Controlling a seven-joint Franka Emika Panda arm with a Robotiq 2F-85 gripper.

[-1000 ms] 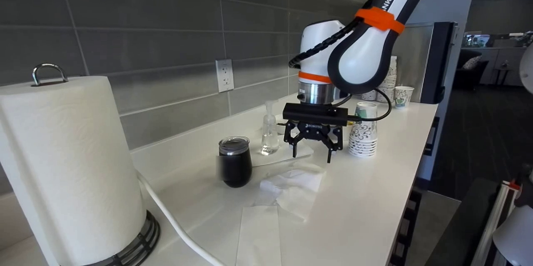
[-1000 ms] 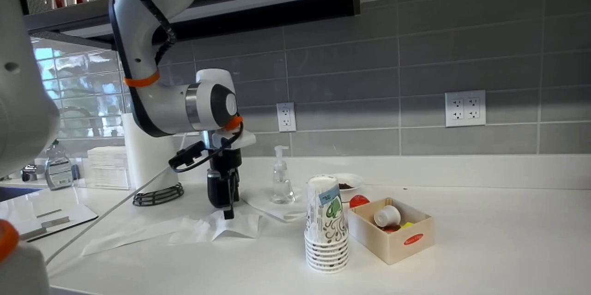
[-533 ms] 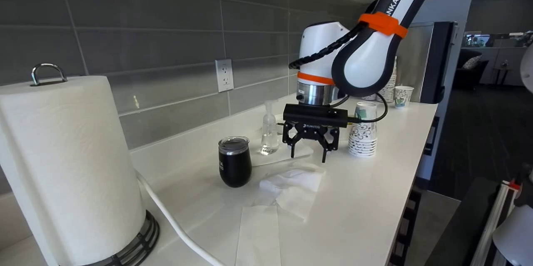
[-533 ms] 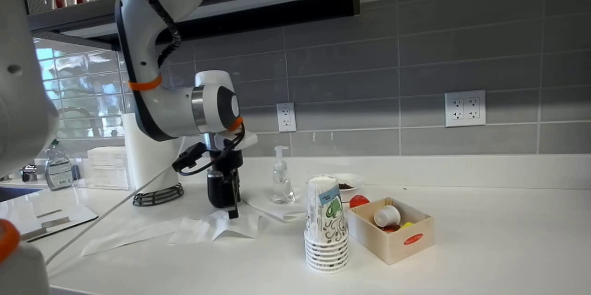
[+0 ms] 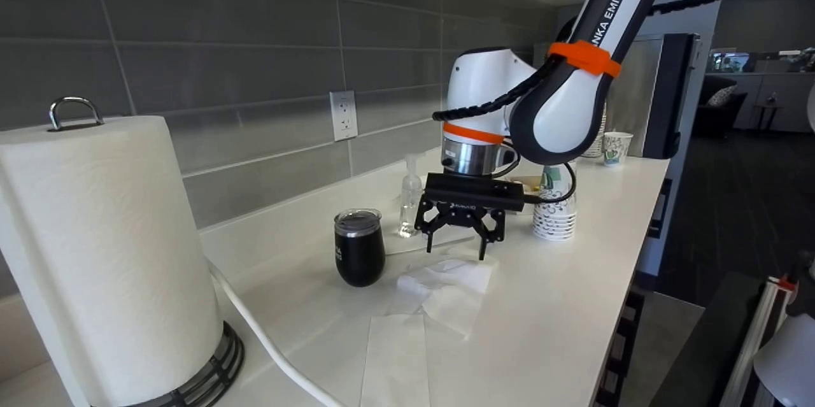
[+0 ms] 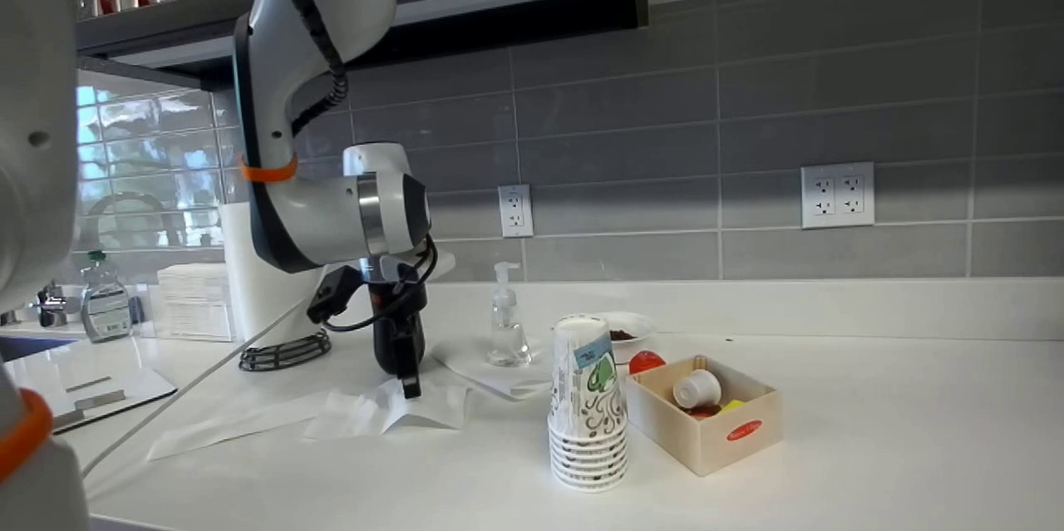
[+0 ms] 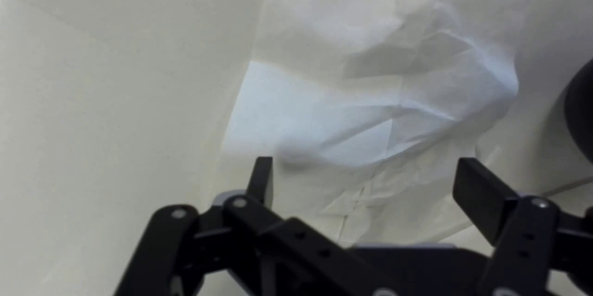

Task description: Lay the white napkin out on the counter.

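Observation:
The white napkin [image 5: 456, 289] lies creased and partly folded on the off-white counter [image 5: 541, 330], in front of the black mug. It also shows in an exterior view [image 6: 436, 408] and fills the middle of the wrist view [image 7: 333, 110]. A flat paper strip [image 5: 396, 356] adjoins its near end. My gripper [image 5: 456, 254] is open and points down, just above the napkin's far part. In the wrist view the two fingers [image 7: 365, 161] are wide apart with only creased paper below and between them. I cannot tell whether a fingertip touches it.
The black mug [image 5: 360, 254] stands close beside the napkin. A soap bottle [image 6: 505, 323] stands on a flat sheet near the backsplash. Stacked patterned cups [image 6: 588, 406] and a wooden box [image 6: 706, 423] stand beyond. A paper towel roll [image 5: 108, 254] and a white cable [image 5: 274, 349] are nearby.
My gripper has come down and shifted slightly toward the mug and paper towel roll, staying open. The napkin lies as before.

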